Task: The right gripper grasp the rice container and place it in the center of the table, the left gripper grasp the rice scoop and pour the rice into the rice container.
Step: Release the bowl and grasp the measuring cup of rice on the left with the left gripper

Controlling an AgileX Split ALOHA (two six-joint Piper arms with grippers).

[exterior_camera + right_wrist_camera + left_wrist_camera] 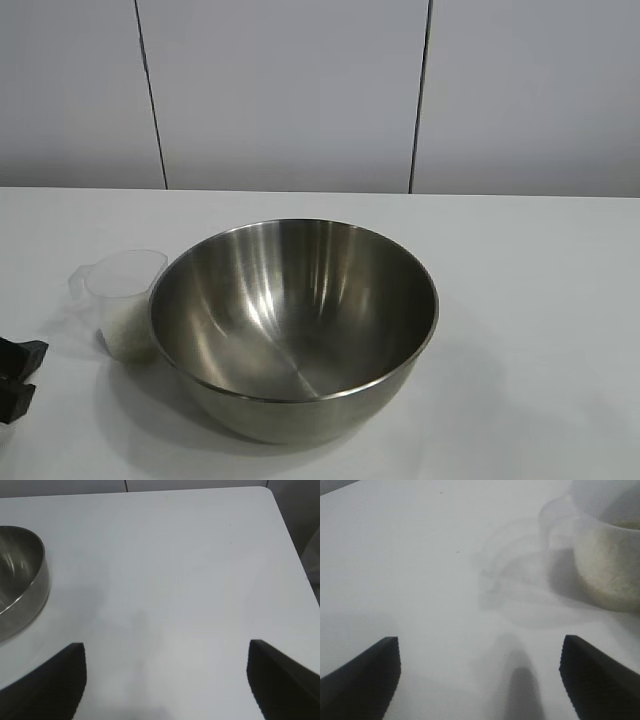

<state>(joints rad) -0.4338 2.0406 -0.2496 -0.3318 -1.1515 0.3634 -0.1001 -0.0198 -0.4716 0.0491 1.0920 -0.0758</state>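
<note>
The rice container (295,325), a large shiny steel bowl, stands empty near the middle of the white table (540,300). The rice scoop (122,290), a small clear plastic cup, stands upright against the bowl's left side with rice (128,335) in its lower part. My left gripper (25,375) is at the exterior view's lower left edge, open and empty, a short way left of the scoop. In the left wrist view the gripper (480,640) is open with the scoop (607,555) ahead and off to one side. My right gripper (166,645) is open and empty over bare table, the bowl (20,575) to its side.
A white panelled wall (290,90) runs behind the table. The right wrist view shows the table's far corner (265,492) and its side edge. Bare tabletop lies to the right of the bowl.
</note>
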